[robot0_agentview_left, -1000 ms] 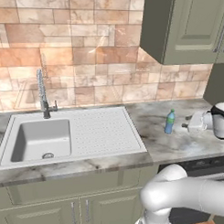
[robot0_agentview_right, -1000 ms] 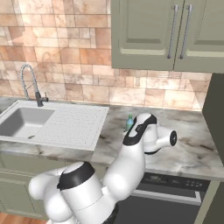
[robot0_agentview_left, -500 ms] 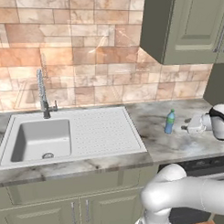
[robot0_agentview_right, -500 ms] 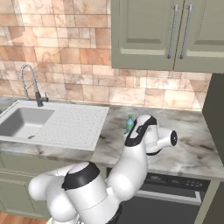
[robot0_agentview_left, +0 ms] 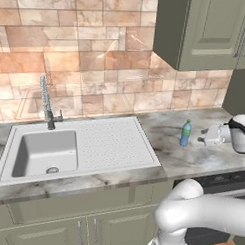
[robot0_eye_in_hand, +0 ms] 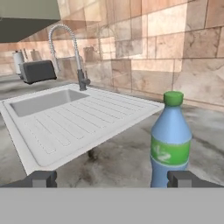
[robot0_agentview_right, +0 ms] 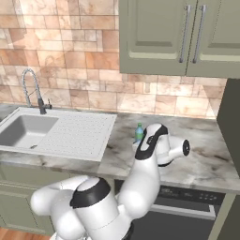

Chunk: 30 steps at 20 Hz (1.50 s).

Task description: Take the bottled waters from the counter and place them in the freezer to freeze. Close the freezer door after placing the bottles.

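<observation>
Marbled grey-beige stone makes up the counter [robot0_agentview_left: 173,159], with green cabinet fronts [robot0_agentview_left: 91,226] below it and a tan tiled wall [robot0_agentview_left: 96,68] behind. Nearest in the hand view, the gripper [robot0_eye_in_hand: 112,178] has its two dark fingertips [robot0_eye_in_hand: 43,178] spread wide apart, holding nothing. Just beyond them, toward the right-hand tip, the blue bottle [robot0_eye_in_hand: 171,142] stands upright on the stone, with a green cap and green label. It is not between the tips as far as the view shows, and no contact is visible. In the left base view the same bottle [robot0_agentview_left: 185,133] stands just right of the white sink's drainboard [robot0_agentview_left: 116,144], with the gripper [robot0_agentview_left: 200,136] held level close to its right side. In the right base view the bottle [robot0_agentview_right: 138,132] peeks out behind the arm's wrist. Farther along, the basin [robot0_agentview_left: 46,152] sits left of the drainboard, and a coiled chrome faucet [robot0_agentview_left: 46,102] rises at its back edge. Beyond the sink in the hand view, a dark toaster [robot0_eye_in_hand: 38,70] sits on the counter. Green wall cabinets [robot0_agentview_right: 183,37] hang above.
</observation>
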Motion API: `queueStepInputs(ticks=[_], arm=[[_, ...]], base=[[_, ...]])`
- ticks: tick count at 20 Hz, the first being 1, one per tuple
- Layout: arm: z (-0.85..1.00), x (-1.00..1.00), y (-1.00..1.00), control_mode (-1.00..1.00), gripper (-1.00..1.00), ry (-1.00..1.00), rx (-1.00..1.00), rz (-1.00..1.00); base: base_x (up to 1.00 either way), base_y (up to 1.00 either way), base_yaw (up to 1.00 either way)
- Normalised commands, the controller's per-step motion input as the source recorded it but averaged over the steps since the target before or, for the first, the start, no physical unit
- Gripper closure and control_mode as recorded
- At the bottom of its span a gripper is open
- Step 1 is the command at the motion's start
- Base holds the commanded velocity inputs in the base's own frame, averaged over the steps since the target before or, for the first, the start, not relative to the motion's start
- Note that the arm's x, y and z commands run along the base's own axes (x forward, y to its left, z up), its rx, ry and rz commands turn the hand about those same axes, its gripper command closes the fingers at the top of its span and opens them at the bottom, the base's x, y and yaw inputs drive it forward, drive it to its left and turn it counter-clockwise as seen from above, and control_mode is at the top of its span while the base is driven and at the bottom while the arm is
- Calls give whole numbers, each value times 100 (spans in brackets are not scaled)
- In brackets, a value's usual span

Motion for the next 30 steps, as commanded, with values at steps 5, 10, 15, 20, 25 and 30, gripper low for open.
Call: queueStepInputs(ticks=[5, 10, 15, 20, 25, 30], arm=[[0, 12, 3, -100, -100, -1, -2, 6], [0, 26, 0, -100, -100, 0, -1, 5], [0, 30, 0, -100, -100, 0, 0, 5], [0, 38, -11, -100, -100, 0, 0, 4], [0, 25, -14, -100, -100, 0, 0, 0], [0, 20, -6, -100, -100, 0, 0, 0]], base=[[0, 0, 0], [0, 0, 0], [0, 0, 0], [0, 0, 0], [0, 0, 0], [0, 0, 0]])
